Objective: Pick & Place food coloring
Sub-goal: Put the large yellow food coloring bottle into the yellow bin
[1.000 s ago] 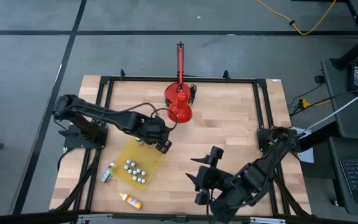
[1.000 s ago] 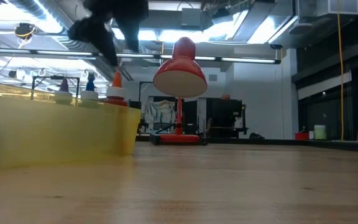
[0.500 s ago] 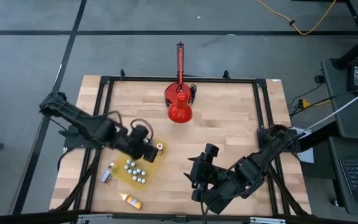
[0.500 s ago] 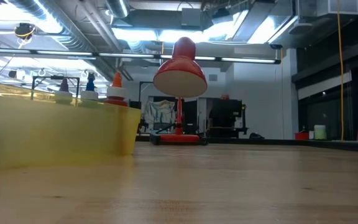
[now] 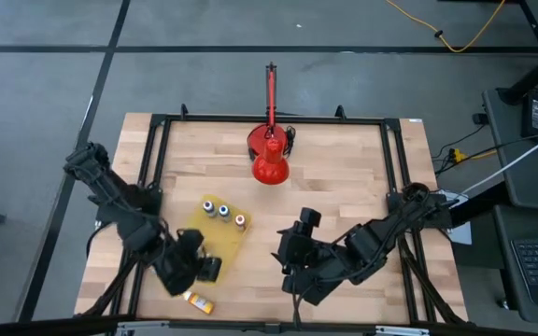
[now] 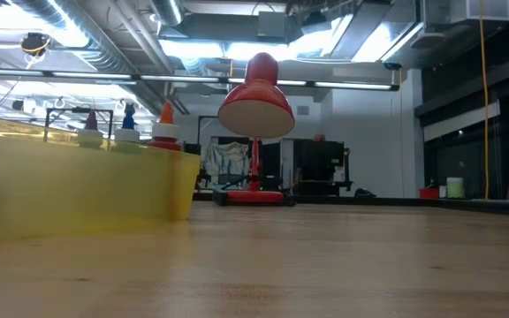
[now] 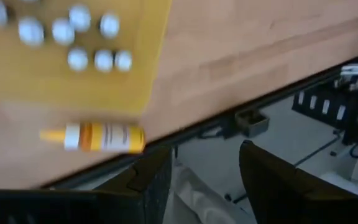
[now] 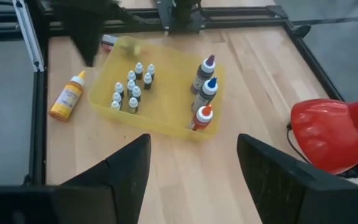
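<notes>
L wrist: orange bottle (image 7: 95, 137) beside tray (image 7: 61, 87).

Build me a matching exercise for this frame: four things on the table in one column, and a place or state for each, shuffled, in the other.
Things:
1. orange-yellow bottle
2. red-capped bottle
3. red lamp
4. left gripper

Places or states:
A. stands upright inside the yellow tray
B. at the table's far edge, midway across
C. lies flat on the wood, outside the tray
D. open, above the table's near left edge

Pairs: 1-C, 2-A, 3-B, 4-D
</notes>
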You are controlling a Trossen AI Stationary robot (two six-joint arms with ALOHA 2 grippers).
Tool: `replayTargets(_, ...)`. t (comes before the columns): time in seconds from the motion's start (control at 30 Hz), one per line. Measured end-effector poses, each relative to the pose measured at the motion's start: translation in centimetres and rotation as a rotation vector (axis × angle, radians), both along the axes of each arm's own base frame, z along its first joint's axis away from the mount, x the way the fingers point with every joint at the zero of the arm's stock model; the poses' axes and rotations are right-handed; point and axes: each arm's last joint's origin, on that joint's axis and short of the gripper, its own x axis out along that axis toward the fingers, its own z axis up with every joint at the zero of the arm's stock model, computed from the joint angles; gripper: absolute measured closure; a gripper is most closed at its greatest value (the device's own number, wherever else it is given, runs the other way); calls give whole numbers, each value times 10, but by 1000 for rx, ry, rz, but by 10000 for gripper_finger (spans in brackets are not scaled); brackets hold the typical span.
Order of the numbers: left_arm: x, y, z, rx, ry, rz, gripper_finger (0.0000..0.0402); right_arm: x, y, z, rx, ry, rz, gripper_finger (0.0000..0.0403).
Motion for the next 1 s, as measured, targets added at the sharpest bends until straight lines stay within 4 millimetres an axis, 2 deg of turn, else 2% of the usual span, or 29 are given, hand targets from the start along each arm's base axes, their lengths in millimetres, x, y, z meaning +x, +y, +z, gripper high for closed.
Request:
replayTargets(0.2, -2, -40, -18, -145, 47, 18, 229, 0, 1, 0, 55, 7, -4, 162)
replayTargets(0.43, 13, -78, -46, -304, 90, -45, 228, 0, 4, -1, 110, 33, 38, 162)
replayTargets(0.6, 23, -90, -70, -311, 120, 8, 236, 0, 4, -1, 94, 43, 61, 162)
replayTargets(0.73, 30, -94, -88, -252, 92, 76, 247, -1, 5, -2, 102, 73, 113, 162)
replayTargets(1.0, 39, -93, -93, -256, 62, 100, 263, -2, 8, -3, 122, 136, 232, 162)
